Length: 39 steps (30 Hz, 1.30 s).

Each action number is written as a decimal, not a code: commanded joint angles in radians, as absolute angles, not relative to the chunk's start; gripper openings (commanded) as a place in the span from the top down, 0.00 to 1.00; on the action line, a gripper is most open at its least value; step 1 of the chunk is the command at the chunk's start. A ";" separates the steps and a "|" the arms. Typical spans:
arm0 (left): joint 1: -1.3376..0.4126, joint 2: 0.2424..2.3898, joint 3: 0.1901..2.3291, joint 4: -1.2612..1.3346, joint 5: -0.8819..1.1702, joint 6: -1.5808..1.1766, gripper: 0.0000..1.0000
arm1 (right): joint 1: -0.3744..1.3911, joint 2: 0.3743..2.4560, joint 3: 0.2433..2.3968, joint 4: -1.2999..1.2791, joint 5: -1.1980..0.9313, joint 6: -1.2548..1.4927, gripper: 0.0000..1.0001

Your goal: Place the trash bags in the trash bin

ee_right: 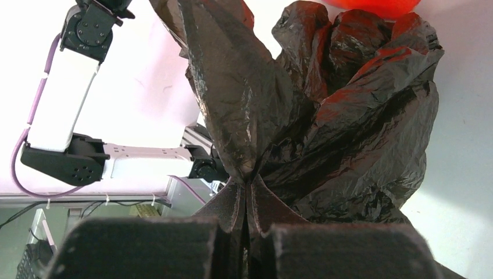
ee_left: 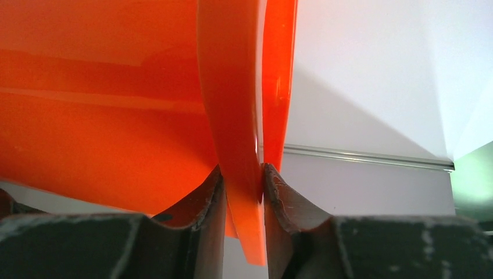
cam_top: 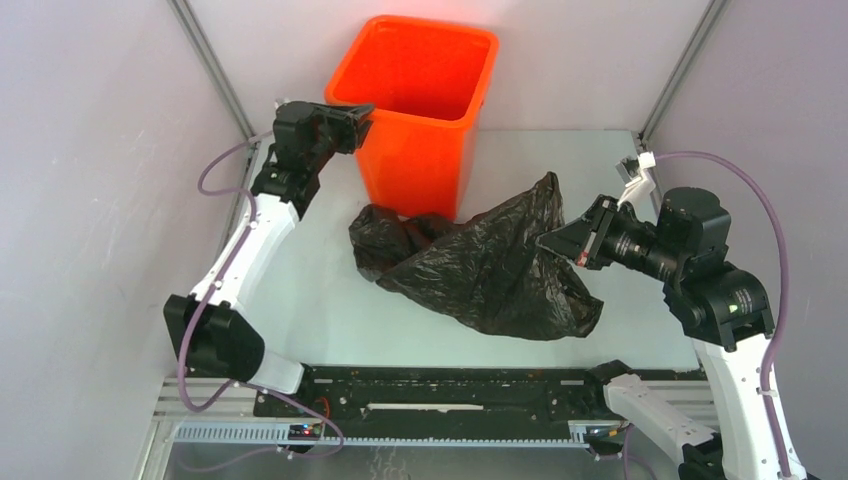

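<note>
At the back of the surface (cam_top: pixel 300 290), the orange trash bin (cam_top: pixel 420 150) is clamped by its front rim in the left hand (cam_top: pixel 362 115). The black trash bag (cam_top: pixel 490 270), spread just before the bin, is pinched at its right edge, seemingly raised there, by the right hand (cam_top: pixel 547 240).

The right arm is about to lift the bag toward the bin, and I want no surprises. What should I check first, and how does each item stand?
1. Left gripper shut on the rim of the trash bin: ok; its fingers pinch it from both sides.
2. Right gripper shut on the trash bag: ok; a fold of film sits between its fingers.
3. Bin upright, mouth open: ok.
4. Bag off the table: not ok; most of it lies there, one end by the bin's base.
5. Grip firm enough to carry the whole bag: cannot tell.
</note>
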<state>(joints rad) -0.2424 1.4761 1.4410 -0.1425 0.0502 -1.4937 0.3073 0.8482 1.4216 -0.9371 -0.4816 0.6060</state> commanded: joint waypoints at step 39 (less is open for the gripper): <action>-0.489 0.573 1.208 -0.665 -0.089 -1.059 0.00 | 0.699 1.036 1.486 -0.194 -0.788 0.986 1.00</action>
<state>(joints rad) -0.4942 0.6411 1.0672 -0.4793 -0.0586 -1.2747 0.6064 0.9451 1.4303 -0.4828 -0.8124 0.7967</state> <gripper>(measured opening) 0.977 0.007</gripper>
